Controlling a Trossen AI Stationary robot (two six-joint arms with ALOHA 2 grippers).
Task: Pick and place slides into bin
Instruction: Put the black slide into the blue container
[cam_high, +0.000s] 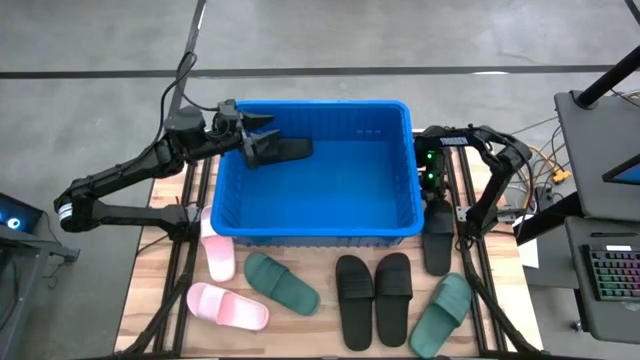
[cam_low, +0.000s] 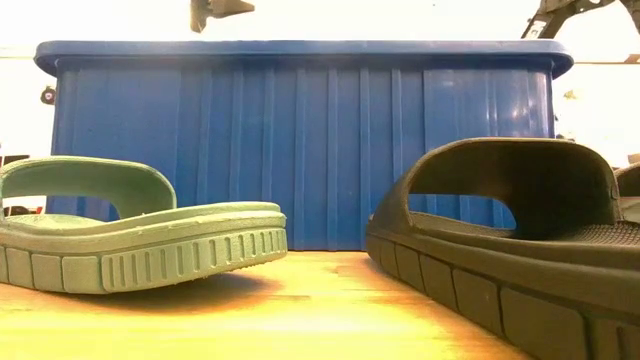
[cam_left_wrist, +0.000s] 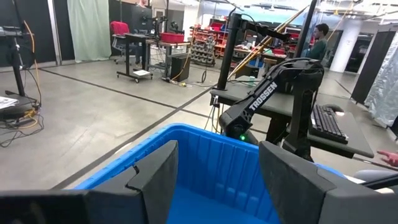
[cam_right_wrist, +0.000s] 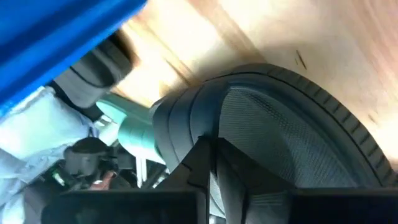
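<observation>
Sitting at the back of the wooden worktop: bright blue ribbed bin, one black slide lying inside under the left gripper, fingers spread apart and holding nothing. Pinching shut just beyond the bin's right rim: right gripper, fingers closed on a black slide, textured footbed filling the wrist view. Lying loose in front, with open wood between: pink slides, green slides, black pair.

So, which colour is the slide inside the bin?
Black slide in the bin, clearest in the high view.
</observation>
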